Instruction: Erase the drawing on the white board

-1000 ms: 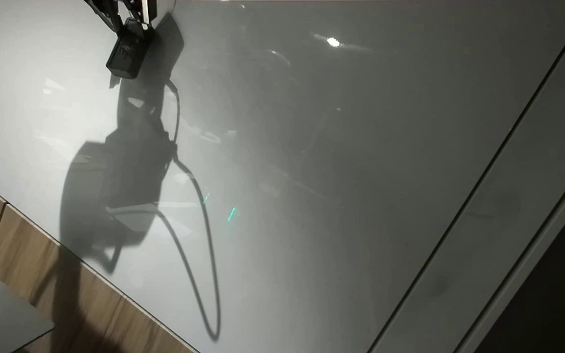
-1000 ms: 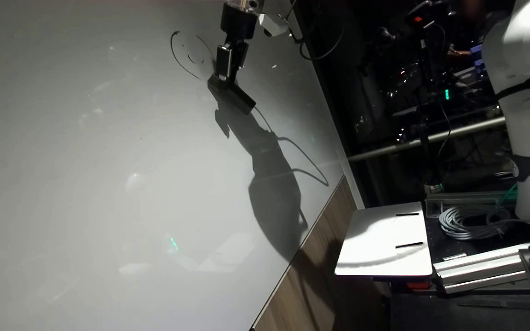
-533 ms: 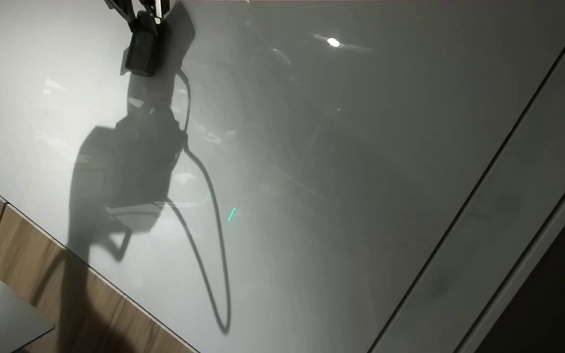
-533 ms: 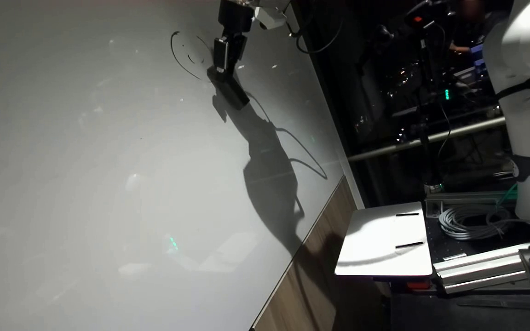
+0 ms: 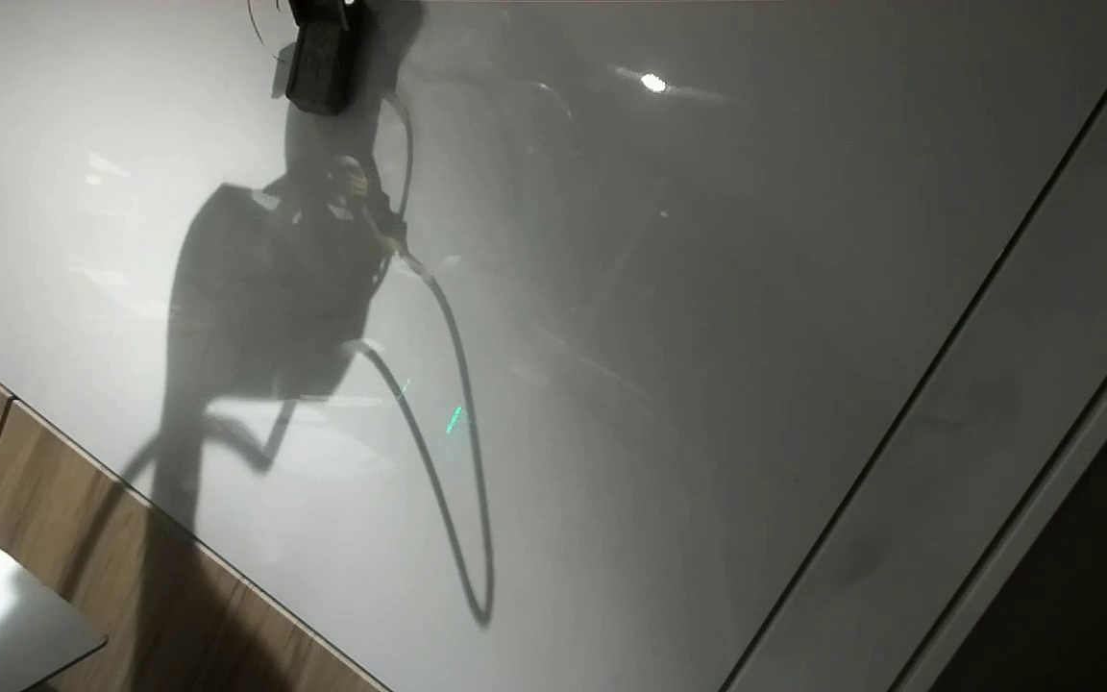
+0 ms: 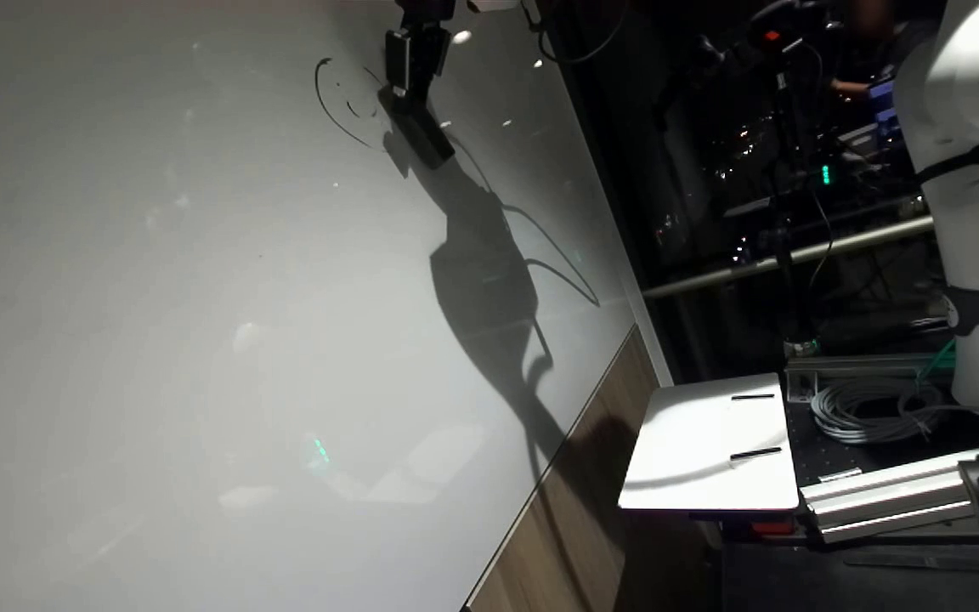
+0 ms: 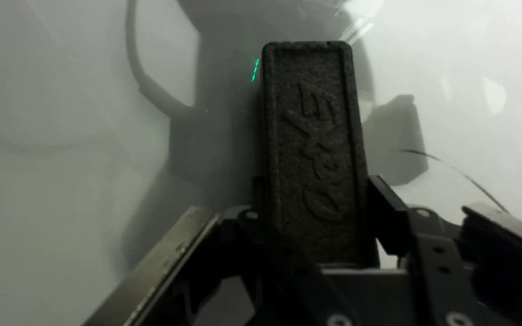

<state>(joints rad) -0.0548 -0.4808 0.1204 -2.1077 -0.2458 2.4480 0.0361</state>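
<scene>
Pincer (image 7: 318, 194) — clamped on a dark block (image 7: 313, 113) — has moved higher over the white board (image 6: 200, 272) in both exterior views.

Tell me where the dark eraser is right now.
In the wrist view, the dark eraser is near the middle, held in the gripper. In an exterior view, it is just right of the drawing's visible strokes on the white board.
</scene>
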